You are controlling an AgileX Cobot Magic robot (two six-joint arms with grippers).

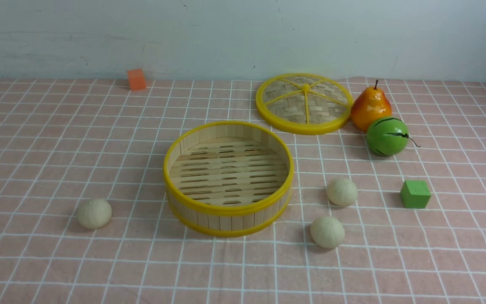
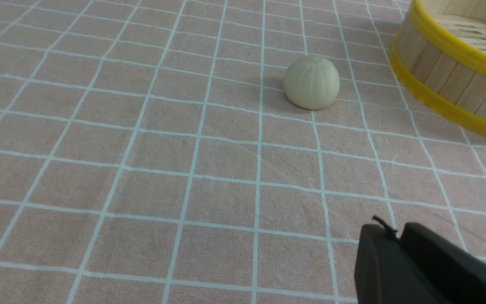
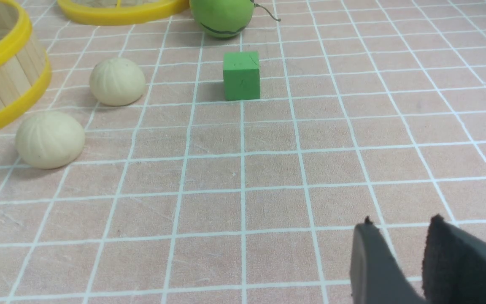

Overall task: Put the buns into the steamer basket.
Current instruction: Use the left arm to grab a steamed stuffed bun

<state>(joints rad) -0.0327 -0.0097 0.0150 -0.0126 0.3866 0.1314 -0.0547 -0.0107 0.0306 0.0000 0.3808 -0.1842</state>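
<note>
The steamer basket (image 1: pixel 227 210) stands mid-table with nothing in it. One bun (image 1: pixel 94 213) lies to its left, and two buns (image 1: pixel 341 191) (image 1: pixel 327 232) lie to its right. Neither arm shows in the front view. In the left wrist view my left gripper (image 2: pixel 397 230) is shut and holds nothing, well short of the left bun (image 2: pixel 311 82), with the basket wall (image 2: pixel 445 107) beyond. In the right wrist view my right gripper (image 3: pixel 401 221) is open a little and holds nothing. It is far from the two buns (image 3: pixel 117 81) (image 3: pixel 49 139) beside the basket (image 3: pixel 11 105).
The woven lid (image 1: pixel 298 126) lies flat behind the basket. A pear (image 1: pixel 370 107) and a green striped fruit (image 1: pixel 387 136) sit at its right, with a green cube (image 1: pixel 415 194) nearer. An orange cube (image 1: pixel 136 79) stands at the back left by the wall.
</note>
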